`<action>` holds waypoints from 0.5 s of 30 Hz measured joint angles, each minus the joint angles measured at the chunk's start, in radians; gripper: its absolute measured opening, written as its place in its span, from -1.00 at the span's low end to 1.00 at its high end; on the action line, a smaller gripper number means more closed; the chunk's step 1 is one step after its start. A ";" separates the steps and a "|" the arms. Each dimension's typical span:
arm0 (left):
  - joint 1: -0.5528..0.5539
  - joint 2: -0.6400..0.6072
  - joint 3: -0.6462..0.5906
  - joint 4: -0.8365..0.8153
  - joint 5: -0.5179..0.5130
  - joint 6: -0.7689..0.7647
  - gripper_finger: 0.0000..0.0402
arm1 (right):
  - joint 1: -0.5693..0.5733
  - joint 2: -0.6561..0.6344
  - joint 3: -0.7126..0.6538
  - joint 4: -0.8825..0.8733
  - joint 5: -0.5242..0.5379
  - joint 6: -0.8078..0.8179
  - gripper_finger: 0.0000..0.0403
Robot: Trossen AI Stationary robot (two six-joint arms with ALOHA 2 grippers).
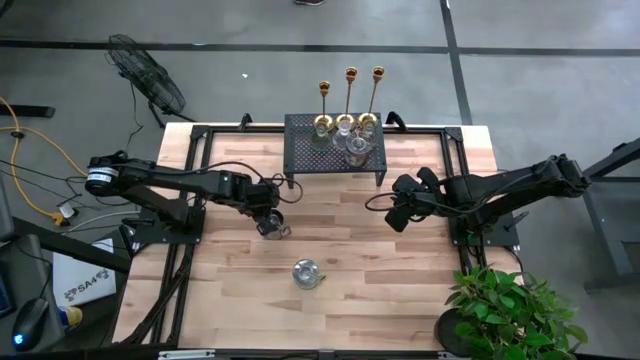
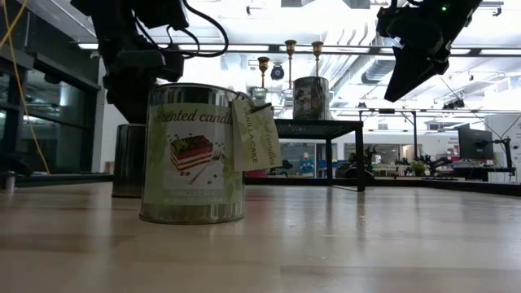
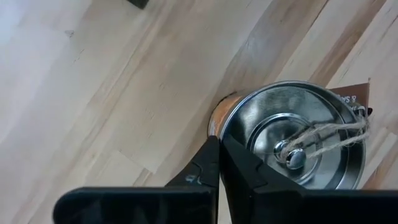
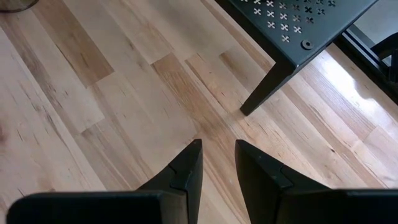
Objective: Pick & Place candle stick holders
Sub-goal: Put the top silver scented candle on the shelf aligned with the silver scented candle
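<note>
Three tall gold candle stick holders (image 1: 351,100) stand by their round bases on the far part of the black mesh stand (image 1: 335,150), with clear glass holders (image 1: 352,143) beside them. They also show in the low view (image 2: 290,50). My left gripper (image 1: 268,215) is shut, pointing down at the rim of a metal tin (image 3: 292,134) that stands on the table. My right gripper (image 1: 400,212) is open and empty above bare table near the stand's leg (image 4: 267,87). My left gripper's shut fingertips (image 3: 219,155) stand from above at the edge of the tin's lid (image 3: 239,124), beside its knob and twine. I cannot tell whether they touch it. The tin stands upright on the table.
A second tin with a green scented-candle label (image 2: 195,155) and a paper tag stands nearer the front edge (image 1: 307,272). Another tin (image 2: 311,96) sits on the stand. A potted plant (image 1: 510,310) is at the front right corner. A fan (image 1: 145,75) is beyond the far left.
</note>
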 joint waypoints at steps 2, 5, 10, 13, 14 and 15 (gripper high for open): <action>0.000 0.000 0.000 0.016 -0.008 0.015 -0.99 | 0.000 0.000 0.000 0.000 0.000 0.000 -0.57; 0.000 -0.005 0.008 0.024 -0.011 0.032 -1.00 | 0.000 0.000 0.000 0.001 0.000 0.000 -0.57; 0.000 -0.002 0.066 -0.001 -0.018 0.058 -1.00 | 0.000 0.000 0.000 0.002 0.000 0.000 -0.57; 0.000 0.000 0.092 -0.003 -0.019 0.079 -1.00 | 0.000 0.000 0.000 0.002 0.000 0.000 -0.57; 0.000 0.001 0.101 -0.006 -0.022 0.084 -1.00 | 0.000 0.000 0.000 0.002 0.000 0.000 -0.57; 0.000 0.001 0.107 -0.005 -0.023 0.093 -1.00 | 0.000 0.000 0.000 0.002 0.000 0.000 -0.57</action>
